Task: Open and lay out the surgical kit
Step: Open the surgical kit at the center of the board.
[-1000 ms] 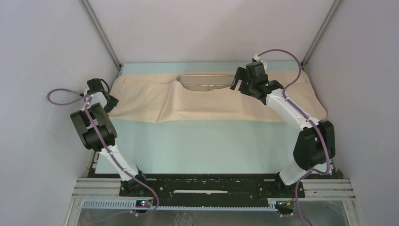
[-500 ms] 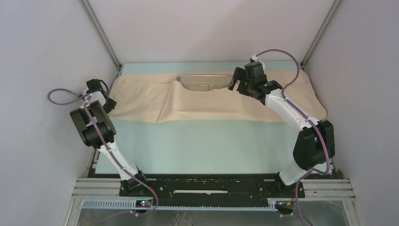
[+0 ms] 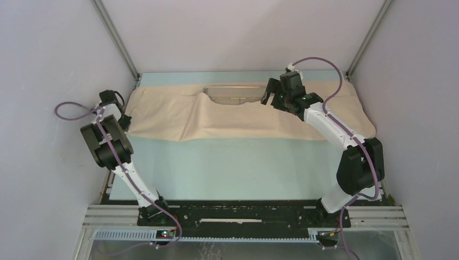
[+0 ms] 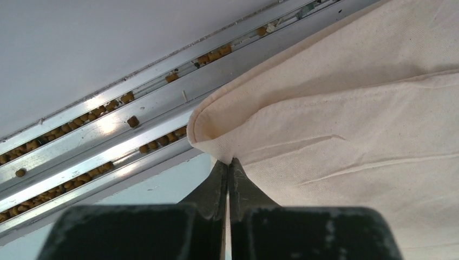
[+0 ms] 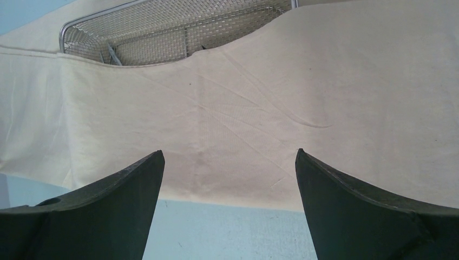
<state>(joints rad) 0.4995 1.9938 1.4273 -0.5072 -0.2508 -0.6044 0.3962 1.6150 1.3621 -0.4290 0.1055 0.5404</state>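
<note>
Left fingers (image 4: 215, 187) newly pinching cloth wrap (image 4: 352, 108) corner, wrap overlapping mesh tray (image 5: 162, 27)

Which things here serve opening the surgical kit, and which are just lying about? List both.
Job in hand: beige cloth wrap; rectangular steel mesh tray, half covered; left tool, shut on the wrap's corner; right tool, open above the wrap.
Lying about: brown pellets in the aluminium rail; purple cables; pale blue table top.
</note>
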